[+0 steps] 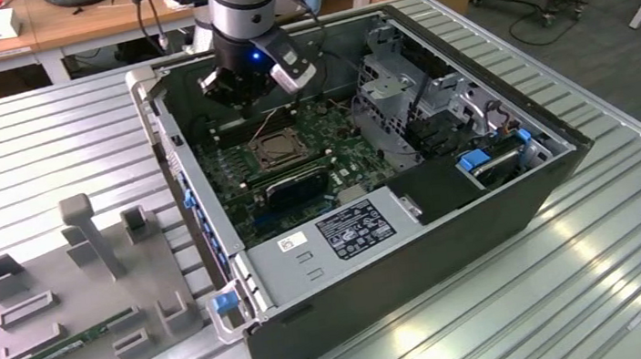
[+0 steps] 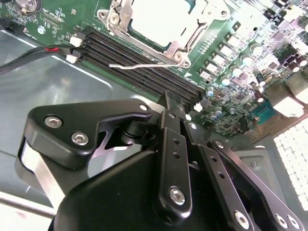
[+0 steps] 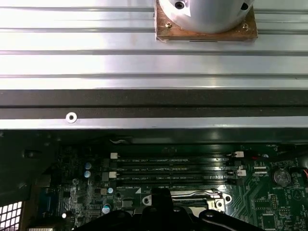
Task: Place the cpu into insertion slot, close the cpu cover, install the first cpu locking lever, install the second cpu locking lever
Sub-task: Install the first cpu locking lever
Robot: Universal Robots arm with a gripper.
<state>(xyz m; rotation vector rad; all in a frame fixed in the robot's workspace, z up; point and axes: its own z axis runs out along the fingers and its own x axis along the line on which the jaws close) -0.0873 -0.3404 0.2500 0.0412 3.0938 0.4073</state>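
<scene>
cpu (image 2: 156, 19) in insertion slot (image 1: 272, 152) | cpu cover (image 2: 190, 38) down | tool (image 2: 174, 103) pinched

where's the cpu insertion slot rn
In the exterior view the insertion slot sits on the green motherboard, inside the open computer case, right beside the tool.

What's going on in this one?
The arm's gripper hangs shut and empty over the motherboard inside the open computer case. The cpu is already seated, with the cpu cover lying down around it. One thin locking lever sticks out sideways, not latched.
</scene>
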